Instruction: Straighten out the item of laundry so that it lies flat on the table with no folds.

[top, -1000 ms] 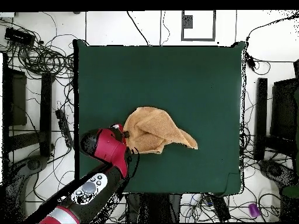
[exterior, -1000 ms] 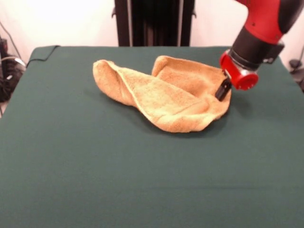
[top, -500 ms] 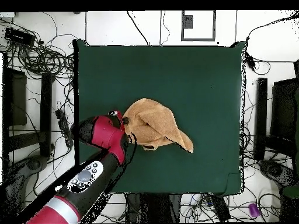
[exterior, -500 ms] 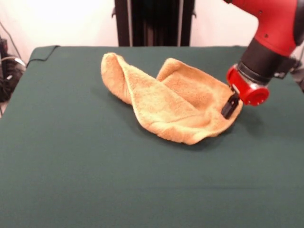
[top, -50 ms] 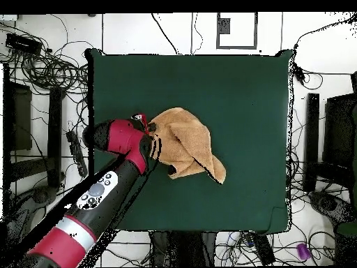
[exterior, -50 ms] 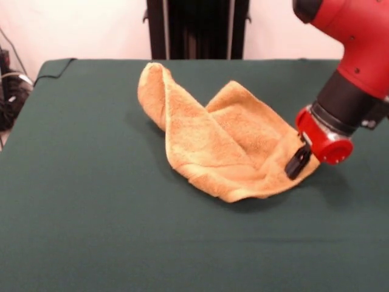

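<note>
On green table [exterior, -50 ms: 91,213], orange towel [exterior, -50 ms: 213,140] bunched, folded, gripper [exterior, -50 ms: 298,163] at edge

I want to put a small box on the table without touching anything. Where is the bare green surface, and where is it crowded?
In the front view, the dark green cloth-topped table is bare across the whole near strip below the folded orange-tan terry towel, and along the left side. It is crowded on the right, where the red and black arm's hand meets the towel's edge.

The red arm [exterior, -50 ms: 358,36] slants down, its black gripper [exterior, -50 ms: 297,163] tilted and clamped shut.
</note>
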Motion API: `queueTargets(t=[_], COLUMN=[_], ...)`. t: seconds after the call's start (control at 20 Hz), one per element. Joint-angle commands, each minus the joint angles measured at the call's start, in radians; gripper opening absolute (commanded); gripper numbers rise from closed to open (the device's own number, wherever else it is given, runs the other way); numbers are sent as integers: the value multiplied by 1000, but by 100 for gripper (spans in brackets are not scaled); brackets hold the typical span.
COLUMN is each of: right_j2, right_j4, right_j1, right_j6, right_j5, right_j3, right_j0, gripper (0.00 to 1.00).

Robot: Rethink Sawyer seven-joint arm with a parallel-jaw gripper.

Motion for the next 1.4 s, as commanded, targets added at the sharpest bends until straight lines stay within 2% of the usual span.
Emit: queueTargets(t=[0.05,0.35,0.7,1.25,1.4], right_j2=[-47,-121,-114,-228,-297], right_j4=[62,53,47,89,115], right_j1=[206,257,252,334,365], right_j6=[404,451,421,498,555], right_j5=[73,106,102,137,180], right_j3=[-267,-333,-338,-449,-506], right_j0=[-60,-96,-124,-180,-207], gripper=[0,0,0,0,0])
